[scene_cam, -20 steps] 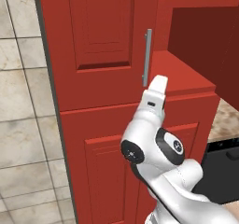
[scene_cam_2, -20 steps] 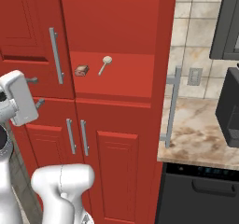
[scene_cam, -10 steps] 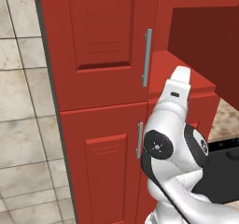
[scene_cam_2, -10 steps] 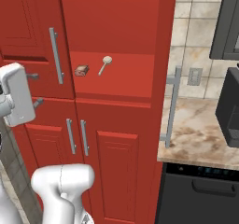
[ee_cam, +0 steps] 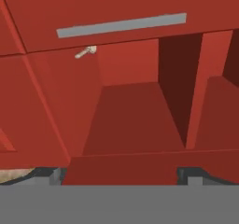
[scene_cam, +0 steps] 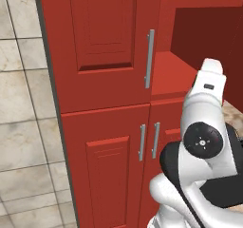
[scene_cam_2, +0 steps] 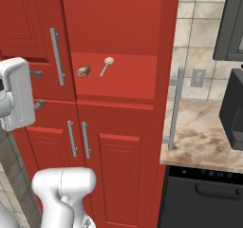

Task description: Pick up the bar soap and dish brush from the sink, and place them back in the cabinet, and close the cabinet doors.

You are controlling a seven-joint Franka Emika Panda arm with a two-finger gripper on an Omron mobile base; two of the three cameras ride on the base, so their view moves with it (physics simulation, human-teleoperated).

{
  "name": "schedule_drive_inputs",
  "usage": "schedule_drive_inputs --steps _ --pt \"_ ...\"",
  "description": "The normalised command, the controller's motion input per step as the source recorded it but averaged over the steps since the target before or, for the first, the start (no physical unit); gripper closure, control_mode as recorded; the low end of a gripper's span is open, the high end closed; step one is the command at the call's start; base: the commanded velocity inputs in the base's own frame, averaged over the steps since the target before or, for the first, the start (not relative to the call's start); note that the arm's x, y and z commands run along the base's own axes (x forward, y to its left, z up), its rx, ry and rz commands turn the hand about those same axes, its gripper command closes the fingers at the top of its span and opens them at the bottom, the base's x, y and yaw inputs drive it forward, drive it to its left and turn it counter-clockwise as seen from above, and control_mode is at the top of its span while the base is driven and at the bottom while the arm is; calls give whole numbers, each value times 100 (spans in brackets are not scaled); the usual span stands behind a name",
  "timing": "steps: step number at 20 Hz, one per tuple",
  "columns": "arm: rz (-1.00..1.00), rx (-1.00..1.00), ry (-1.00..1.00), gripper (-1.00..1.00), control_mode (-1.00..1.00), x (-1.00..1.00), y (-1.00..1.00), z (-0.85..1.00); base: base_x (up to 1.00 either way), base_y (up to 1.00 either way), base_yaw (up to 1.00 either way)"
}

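The soap (scene_cam_2: 83,71) and the brush (scene_cam_2: 107,66) both lie on the open shelf (scene_cam_2: 118,82) of the cabinet (scene_cam_2: 118,27), side by side: the soap nearer the left door (scene_cam_2: 28,37), the brush just beside it with its round head up and away from the soap. So the carrying part of the task looks done, and what is left, by my reading, is shutting the doors.

The left door stands close to the cabinet front, its long handle (scene_cam_2: 57,56) just left of the soap. The right door (scene_cam_2: 176,108) is swung wide open, seen edge-on over the bench (scene_cam_2: 204,141), well apart from the shelf, its handle facing out.

The hand (scene_cam_2: 16,94) hangs in front of the cabinet, right of the left door's handle, fingers spread wide and holding nothing. Its own camera looks into the open shelf space, with the brush (ee_cam: 86,52) showing small near a door handle (ee_cam: 121,25).

The step in hand seems to be moving the hand rightward across the cabinet front, toward the open right door. Next it probably needs to get behind the outer face of the wide-open right door and push it toward the cabinet, keeping clear of the soap and brush. The left door may need a final press too; I cannot tell whether it is fully shut.
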Motion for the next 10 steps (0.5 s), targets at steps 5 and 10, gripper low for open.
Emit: schedule_drive_inputs --steps 5,10 --pt "10 0 0 -100 -100 -35 -54 2 0 0 0" --pt "12 0 0 -100 -100 -39 -59 0 0 0 0"
